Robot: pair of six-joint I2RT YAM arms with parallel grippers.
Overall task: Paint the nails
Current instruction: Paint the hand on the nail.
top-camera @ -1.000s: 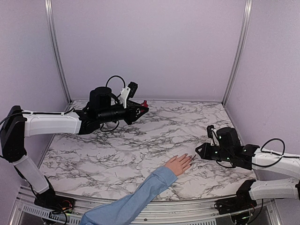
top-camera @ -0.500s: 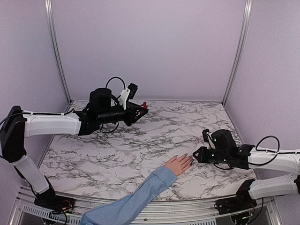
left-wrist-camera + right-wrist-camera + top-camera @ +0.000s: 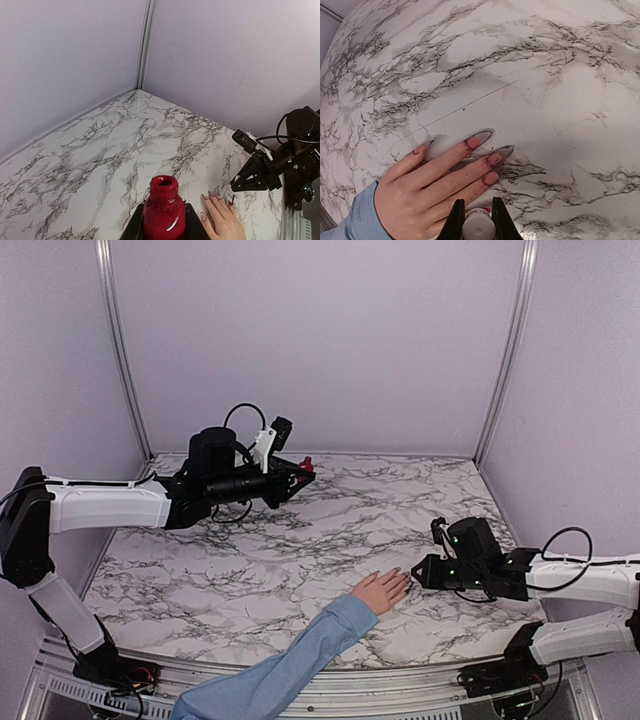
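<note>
Pinkish, with red smears round their edges, the nails (image 3: 472, 143) sat at the tips of a light-skinned hand (image 3: 430, 185) that lay palm down on the marble table (image 3: 560, 90); from overhead the hand rested in the near right part of the tabletop, fingers spread a little and pointing towards the right arm; a light blue sleeve (image 3: 290, 665) ran from the wrist back over the table's near edge; the right gripper (image 3: 477, 210) hung low just beside the fingertips, and its two fingers (image 3: 457, 222) were clamped on a white round-ended piece (image 3: 478, 226), seen in the right wrist view right over the nearest finger of the hand; whether that piece touched a nail could not be told; well apart, above the far left-centre of the table, the left gripper (image 3: 162, 227) was raised clear of the surface; its fingers (image 3: 192, 227) were closed tight on a small red bottle (image 3: 162, 210), which stood upright in the left wrist view with its neck open
</note>
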